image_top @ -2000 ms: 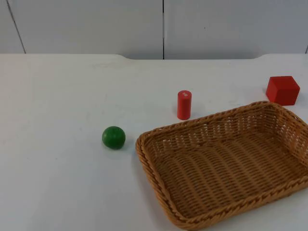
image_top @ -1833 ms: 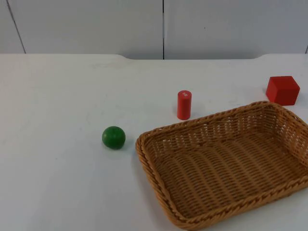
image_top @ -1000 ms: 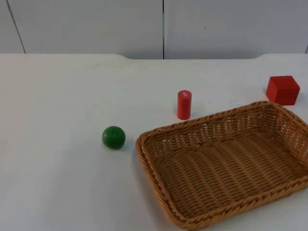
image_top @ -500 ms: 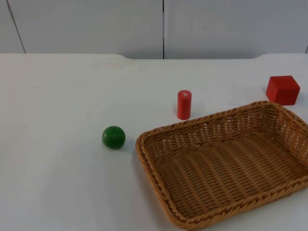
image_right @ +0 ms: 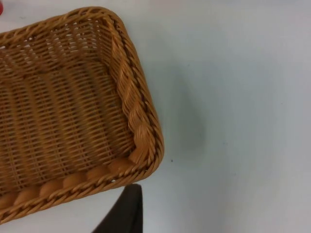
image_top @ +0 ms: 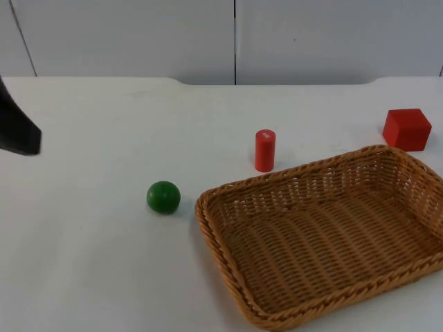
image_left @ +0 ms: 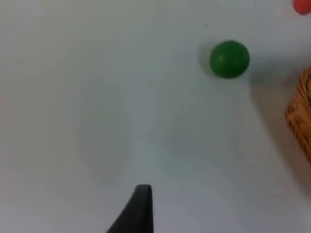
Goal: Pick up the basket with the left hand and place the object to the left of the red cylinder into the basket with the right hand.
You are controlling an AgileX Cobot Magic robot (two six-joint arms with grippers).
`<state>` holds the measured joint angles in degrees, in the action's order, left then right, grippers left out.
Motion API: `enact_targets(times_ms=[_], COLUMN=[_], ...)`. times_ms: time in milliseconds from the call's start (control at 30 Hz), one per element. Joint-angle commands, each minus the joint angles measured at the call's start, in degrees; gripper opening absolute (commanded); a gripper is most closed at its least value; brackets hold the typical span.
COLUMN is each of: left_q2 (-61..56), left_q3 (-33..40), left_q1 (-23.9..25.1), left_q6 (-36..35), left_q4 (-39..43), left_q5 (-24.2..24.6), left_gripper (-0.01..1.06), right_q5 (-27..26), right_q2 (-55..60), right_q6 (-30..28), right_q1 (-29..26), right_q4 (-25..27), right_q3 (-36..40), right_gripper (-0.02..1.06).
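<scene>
Basket point(image_top: 325, 238) of tan wicker, empty, round green ball point(image_top: 163, 197) left of red cylinder point(image_top: 264, 150), jaws' state unclear.

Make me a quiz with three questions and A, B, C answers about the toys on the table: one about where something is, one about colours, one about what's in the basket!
1. Where is the green ball?
A. Left of the red cylinder
B. Inside the basket
C. On top of the red block

2. How many red things are on the table?
A. One
B. Two
C. Three

3. What is in the basket?
A. The ball
B. The block
C. Nothing

Answers:
1. A, the ball sits on the table left of the cylinder.
2. B, only the cylinder and block are red.
3. C, just bare weave shows inside.
</scene>
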<state>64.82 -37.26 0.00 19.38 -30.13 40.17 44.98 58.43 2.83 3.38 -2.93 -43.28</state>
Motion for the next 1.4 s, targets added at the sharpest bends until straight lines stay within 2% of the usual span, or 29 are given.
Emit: enact_targets(times_ms=[0,67,133,167,300,333,367,467,567,667,833,1000,1267,1333,1367], left_q2=[3.1,6.2,9.0,9.0,15.2,15.2,17.0,23.3,27.0,32.6,38.3,42.7,48.6,50.5,51.7], left_q3=[-0.6,-1.3,-2.5,-2.5,-6.6,-6.6,-7.9,-12.8,-14.8,-16.0,-16.4,-17.3,-22.7,-23.7,-23.7], left_q1=[-0.1,-1.7,-5.8,-5.8,-15.5,-15.5,-17.8,-24.4,-27.3,-30.2,-32.2,-32.6,-32.7,-32.8,-33.2], left_q6=[2.7,2.8,2.8,2.8,1.3,1.3,0.8,-3.3,-5.7,-10.2,-17.1,-23.6,-32.2,-34.5,-35.2], left_q4=[-3.5,-4.8,-4.8,-4.8,-4.5,-4.5,-4.4,-3.3,-3.3,-3.0,-3.1,-3.4,-3.3,-3.6,-4.5], left_q5=[-0.4,-0.3,-0.9,-0.9,-3.7,-3.7,-3.6,-3.4,-4.3,-7.8,-12.4,-14.7,-15.5,-15.4,-15.5], left_gripper=[0.9,0.86,0.86,0.86,0.86,0.86,0.86,0.86,0.86,0.86,0.86,0.86,0.86,0.82,0.76], right_q5=[-0.2,-0.2,-0.2,-0.2,-0.2,-0.2,-0.2,-0.2,-0.2,-0.2,-0.3,-0.2,-0.2,-0.2,-0.2], right_q2=[0.0,0.0,0.0,0.0,0.0,0.0,0.0,0.0,0.0,0.0,0.0,0.0,0.0,0.0,0.0], right_q6=[-0.5,-0.5,-0.5,-0.5,-0.5,-0.5,-0.5,-0.5,-0.5,-0.9,-0.9,-0.9,-0.9,-0.9,-0.9], right_q1=[-0.3,-0.3,-0.3,-0.3,-0.3,-0.3,-0.3,-0.3,-0.3,-0.3,-0.3,-0.3,-0.3,-0.3,-0.3], right_q4=[0.3,0.3,0.3,0.3,0.3,0.3,0.3,0.3,0.3,0.3,0.3,0.7,1.9,1.9,1.8], right_q3=[-0.3,-0.3,-0.3,-0.3,-0.3,-0.3,-0.3,-0.3,-0.3,-0.3,-0.3,-0.3,-0.3,-0.3,-0.3], right_gripper=[1.05,1.05,1.05,1.05,1.05,1.05,1.05,1.05,1.05,1.05,1.05,1.05,1.05,1.05,1.05])
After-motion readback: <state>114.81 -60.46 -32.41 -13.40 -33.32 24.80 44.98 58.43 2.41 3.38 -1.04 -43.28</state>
